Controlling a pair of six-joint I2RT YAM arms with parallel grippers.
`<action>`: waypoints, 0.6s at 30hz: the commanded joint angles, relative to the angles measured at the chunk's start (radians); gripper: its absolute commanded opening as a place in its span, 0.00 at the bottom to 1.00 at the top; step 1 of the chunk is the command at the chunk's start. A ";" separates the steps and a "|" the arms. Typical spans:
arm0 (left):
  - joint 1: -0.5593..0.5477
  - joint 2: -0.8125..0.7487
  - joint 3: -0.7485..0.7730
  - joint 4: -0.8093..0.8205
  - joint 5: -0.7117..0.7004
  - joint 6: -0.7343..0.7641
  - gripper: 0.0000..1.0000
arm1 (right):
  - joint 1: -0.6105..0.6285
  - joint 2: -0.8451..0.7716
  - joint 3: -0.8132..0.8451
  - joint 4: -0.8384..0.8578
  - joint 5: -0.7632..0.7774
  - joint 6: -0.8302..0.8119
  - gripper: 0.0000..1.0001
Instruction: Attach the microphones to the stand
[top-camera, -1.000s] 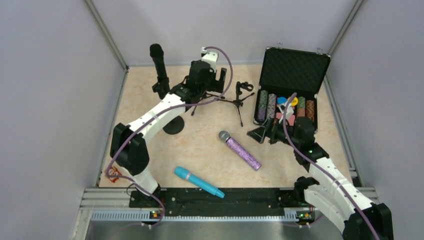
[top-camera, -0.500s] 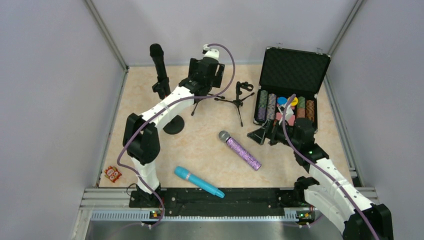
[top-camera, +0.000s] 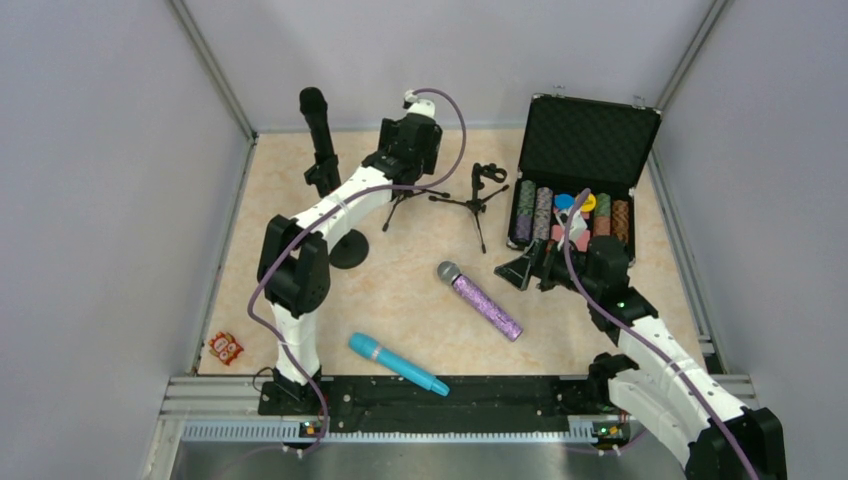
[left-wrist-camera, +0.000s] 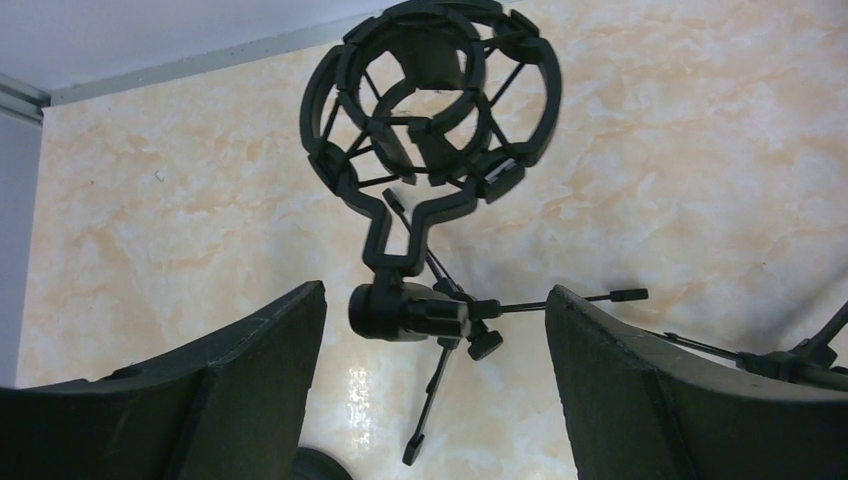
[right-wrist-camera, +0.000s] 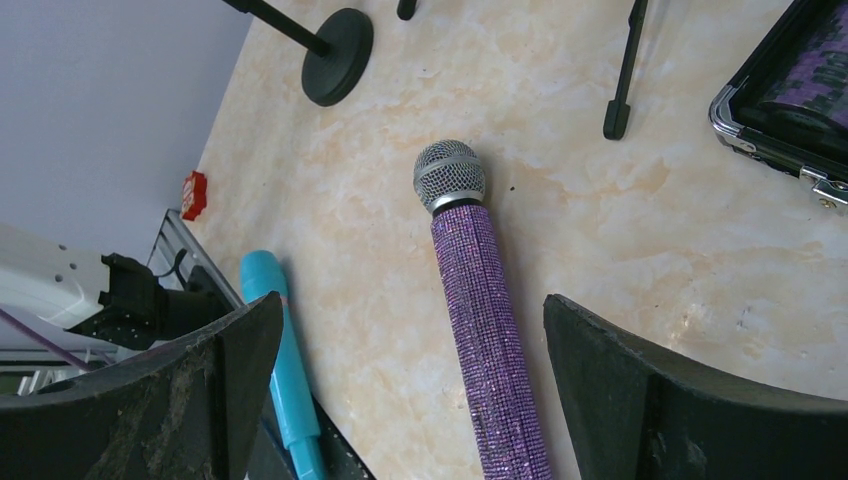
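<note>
From above, the black mic (top-camera: 318, 125) stands nearly upright in the clip of a round-base stand (top-camera: 347, 250) at the back left of the table (top-camera: 420, 280). The left gripper (top-camera: 408, 150) hangs just beside it to the right, over a tripod (top-camera: 405, 200). A second tripod (top-camera: 485, 190) with an empty clip stands between that and an open case (top-camera: 588, 150) of chips. The purple mic (top-camera: 480, 300) lies flat mid-table, grille toward the back left. The cyan mic (top-camera: 397, 363) lies near the front edge. The right gripper (top-camera: 535, 268) hovers just right of the purple mic, in front of the case.

In the left wrist view, the left gripper (left-wrist-camera: 435, 295) has its jaws apart and holds nothing. The tripod's empty shock mount (left-wrist-camera: 430, 90) stands beyond the fingers (left-wrist-camera: 250, 390).

In the right wrist view, the right gripper (right-wrist-camera: 412, 302) is spread wide and empty above the purple mic (right-wrist-camera: 485, 320). The cyan mic (right-wrist-camera: 280, 370) lies to the left, apart from it.
</note>
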 joint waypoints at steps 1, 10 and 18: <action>0.032 0.018 0.050 0.032 0.044 -0.029 0.77 | -0.006 0.000 0.005 0.006 0.010 -0.021 0.99; 0.039 0.019 0.023 0.087 0.046 -0.010 0.18 | -0.006 0.007 0.007 -0.008 0.012 -0.036 0.99; 0.038 -0.074 -0.052 0.187 0.039 0.035 0.00 | -0.006 0.011 0.006 -0.005 0.013 -0.042 0.99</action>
